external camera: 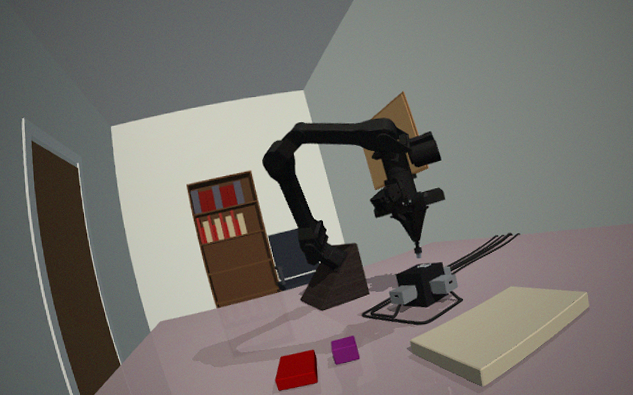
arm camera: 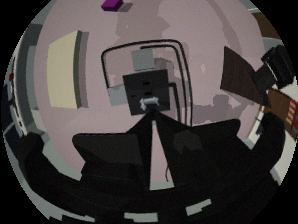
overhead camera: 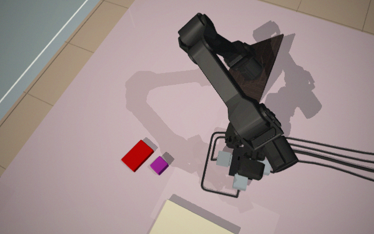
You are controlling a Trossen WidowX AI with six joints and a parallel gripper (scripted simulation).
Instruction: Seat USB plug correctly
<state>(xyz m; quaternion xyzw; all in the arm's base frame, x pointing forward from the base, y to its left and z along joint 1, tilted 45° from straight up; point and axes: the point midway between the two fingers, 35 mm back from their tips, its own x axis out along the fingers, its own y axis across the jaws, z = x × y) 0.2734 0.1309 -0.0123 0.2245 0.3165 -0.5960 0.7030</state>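
Side plugs (overhead camera: 223,158) (external camera: 403,294) (arm camera: 143,59) flank power cube (overhead camera: 235,162) (external camera: 421,285) (arm camera: 135,86); open air above.

On the tabletop (overhead camera: 83,115) (external camera: 223,339) (arm camera: 200,30) we count one red block (overhead camera: 137,155) (external camera: 296,371), one purple block (overhead camera: 159,165) (external camera: 345,350) (arm camera: 112,5), one cream slab (overhead camera: 193,220) (external camera: 500,333) (arm camera: 65,70), and one black cube (overhead camera: 234,162) (external camera: 420,286) (arm camera: 160,80). We find three pale side plugs (overhead camera: 223,158) (external camera: 403,294) (arm camera: 143,59) and one dark metal-tipped plug (external camera: 417,250) (arm camera: 149,103). Around them we see one arm (overhead camera: 217,77) (external camera: 339,133), one bookcase (external camera: 263,229), one door (external camera: 62,272) and one wall board (external camera: 382,123).
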